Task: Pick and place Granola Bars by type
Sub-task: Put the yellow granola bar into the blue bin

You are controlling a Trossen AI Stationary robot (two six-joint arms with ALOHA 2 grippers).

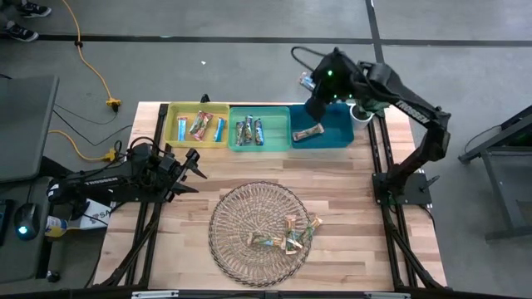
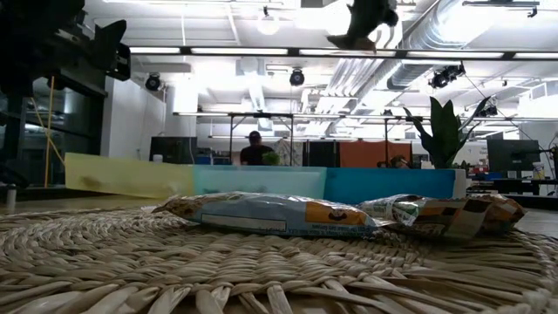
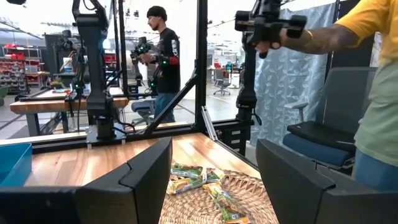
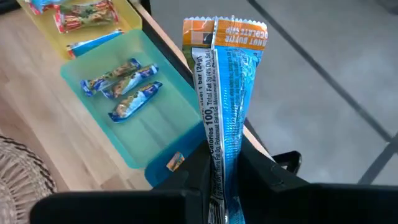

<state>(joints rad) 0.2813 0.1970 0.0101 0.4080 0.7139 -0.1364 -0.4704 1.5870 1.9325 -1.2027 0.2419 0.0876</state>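
My right gripper (image 1: 315, 93) is up over the far edge of the blue bin (image 1: 337, 131), shut on a blue and orange granola bar (image 4: 227, 93). It shows at the top of the low view (image 2: 362, 22). An orange bar (image 1: 307, 133) lies in the blue bin. Several bars lie in the green bin (image 1: 249, 131) and the yellow bin (image 1: 199, 126). Three bars (image 1: 287, 237) lie on the wicker plate (image 1: 241, 249). My left gripper (image 1: 193, 162) is open and empty at the table's left, between the yellow bin and the plate. My right gripper pinches the blue and orange bar between its two fingers (image 4: 186, 180) at the wrapper's one end (image 4: 224, 168). The rest sticks out straight ahead of the fingers, its crimped orange end (image 4: 224, 28) free. The bar is lifted clear of bins and table.
The three bins stand in a row along the table's far edge. The wicker plate (image 3: 205, 205) lies at the near middle, with bare wood between it and the bins. Beyond the table there are a person in yellow (image 3: 373, 93) and a person in black (image 3: 163, 56).
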